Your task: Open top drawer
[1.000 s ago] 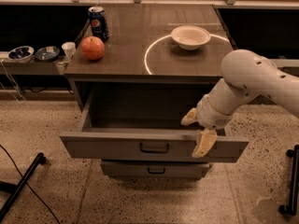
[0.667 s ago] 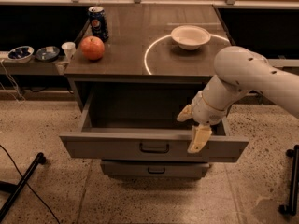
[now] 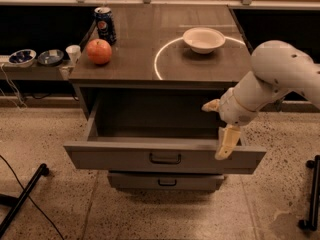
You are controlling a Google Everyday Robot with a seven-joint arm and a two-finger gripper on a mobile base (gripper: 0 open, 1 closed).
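Observation:
The top drawer [image 3: 110,156] is grey with a small dark handle [image 3: 165,159]. It stands pulled well out of the cabinet, and its inside looks empty. My gripper [image 3: 219,125] hangs over the drawer's right front corner, at the end of the white arm [image 3: 280,74] that comes in from the right. Its two tan fingers [image 3: 226,143] are spread apart and hold nothing. One finger points down over the top edge of the drawer front and the other points left above the drawer's inside.
A lower grey drawer [image 3: 165,181] sits shut beneath. On the cabinet top [image 3: 150,59] are a red apple [image 3: 99,51], a Pepsi can [image 3: 105,25] and a white bowl [image 3: 204,39]. Small bowls [image 3: 22,57] and a cup [image 3: 73,53] sit on a left shelf. Black stand legs [image 3: 22,199] lie on the floor at left, and another stand [image 3: 312,194] is at right.
The gripper swung a little left, then back right and slightly up near the drawer's right front corner. The drawer has stayed open at the same place.

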